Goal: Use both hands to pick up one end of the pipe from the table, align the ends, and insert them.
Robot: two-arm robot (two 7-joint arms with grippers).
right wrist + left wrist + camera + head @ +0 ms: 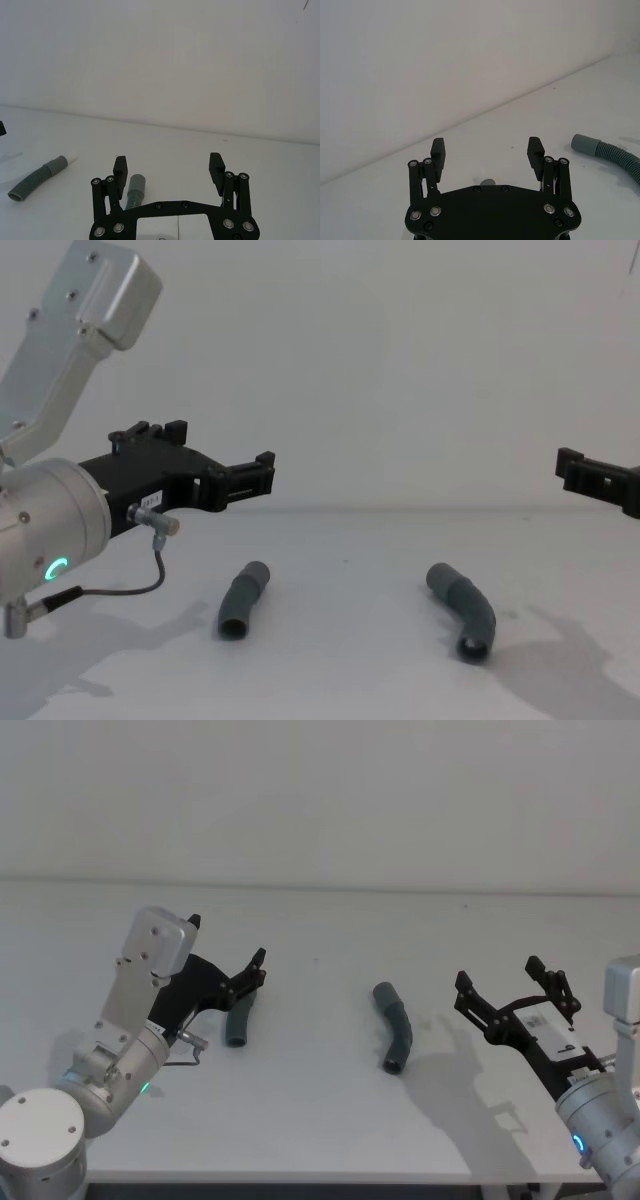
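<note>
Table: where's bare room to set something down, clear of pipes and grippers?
The table is bare along the far band by the wall, in the gap between the left pipe piece and the right piece, and near the front edge. Crowded: the left gripper by the left piece, the right gripper beside the right one.
</note>
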